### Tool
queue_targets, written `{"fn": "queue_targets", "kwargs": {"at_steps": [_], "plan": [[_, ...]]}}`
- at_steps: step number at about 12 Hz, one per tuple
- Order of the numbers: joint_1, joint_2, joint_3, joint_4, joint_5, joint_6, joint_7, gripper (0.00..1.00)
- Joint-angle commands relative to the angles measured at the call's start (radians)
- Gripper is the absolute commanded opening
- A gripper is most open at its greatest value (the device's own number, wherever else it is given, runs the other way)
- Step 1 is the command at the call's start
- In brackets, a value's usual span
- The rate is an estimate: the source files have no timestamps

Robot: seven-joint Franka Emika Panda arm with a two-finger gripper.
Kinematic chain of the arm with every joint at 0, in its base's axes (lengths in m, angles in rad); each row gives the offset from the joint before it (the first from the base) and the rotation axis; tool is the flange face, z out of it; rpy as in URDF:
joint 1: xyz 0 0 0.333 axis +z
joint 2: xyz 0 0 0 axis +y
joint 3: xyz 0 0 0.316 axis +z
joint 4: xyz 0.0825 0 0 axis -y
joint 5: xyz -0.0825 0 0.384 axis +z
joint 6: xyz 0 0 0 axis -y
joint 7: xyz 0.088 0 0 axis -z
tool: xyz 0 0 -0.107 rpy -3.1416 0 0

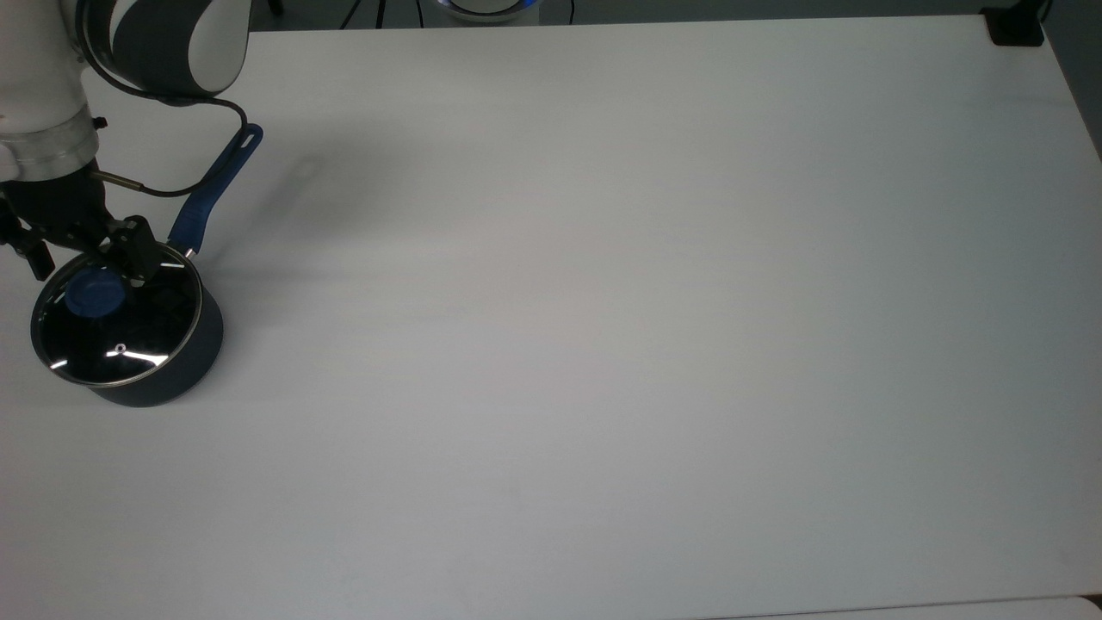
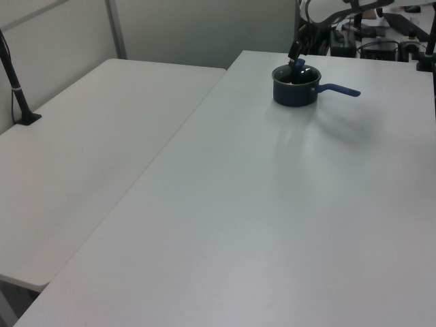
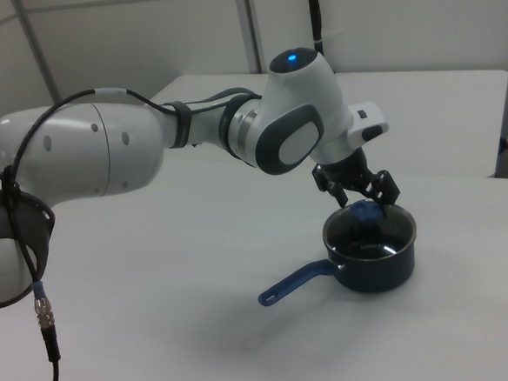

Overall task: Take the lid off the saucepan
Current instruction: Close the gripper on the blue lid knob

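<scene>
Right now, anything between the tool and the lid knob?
Nothing visible. The tool sits open right at the blue knob of the lid, which is still on the saucepan. Around them the table is bare.

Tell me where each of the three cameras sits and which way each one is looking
Top view: high above, looking down on the white table; saucepan at the top view's left, gripper over the lid, forearm in the corner.
Left view: raised above the table's end, looking along it; saucepan far off, gripper above.
Right view: beside the arm, looking across; most of the arm shows, gripper over the saucepan.
All three share saucepan and gripper.
</scene>
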Motion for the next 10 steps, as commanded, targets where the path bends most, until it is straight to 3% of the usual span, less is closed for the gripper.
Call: {"fn": "queue_targets", "kwargs": {"at_steps": [1, 4, 8, 10], "plan": [[0.030, -0.010, -0.012, -0.016, 0.018, -0.005, 0.010, 1.00], [0.042, 0.007, -0.017, -0.016, 0.018, 0.001, 0.010, 0.94], [0.038, 0.005, -0.029, 0.010, 0.020, -0.004, 0.005, 0.97], [0.038, 0.010, -0.027, 0.010, 0.020, 0.006, 0.007, 0.92]]}}
